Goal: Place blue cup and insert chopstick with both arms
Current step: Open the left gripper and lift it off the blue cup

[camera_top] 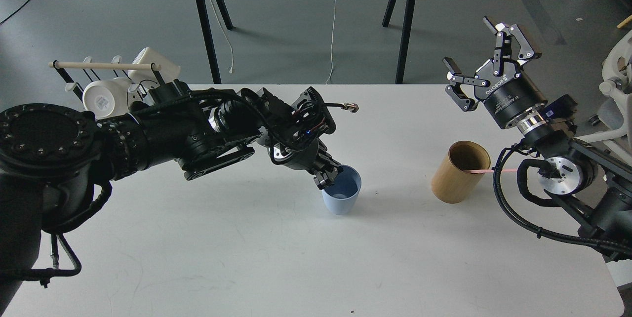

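Note:
The blue cup (pixel 342 194) stands upright near the middle of the white table (pixel 247 257). My left gripper (pixel 327 177) is shut on the cup's left rim, with one finger inside it. A pink chopstick (pixel 493 171) sticks out to the right from the rim of a tan wooden cylinder holder (pixel 458 173) at the right. My right gripper (pixel 486 58) is open and empty, raised above and behind the holder.
A dish rack (pixel 113 82) with white cups and a wooden rod stands at the table's back left corner. Black table legs (pixel 405 20) stand on the floor behind. A white chair (pixel 617 95) is at the far right.

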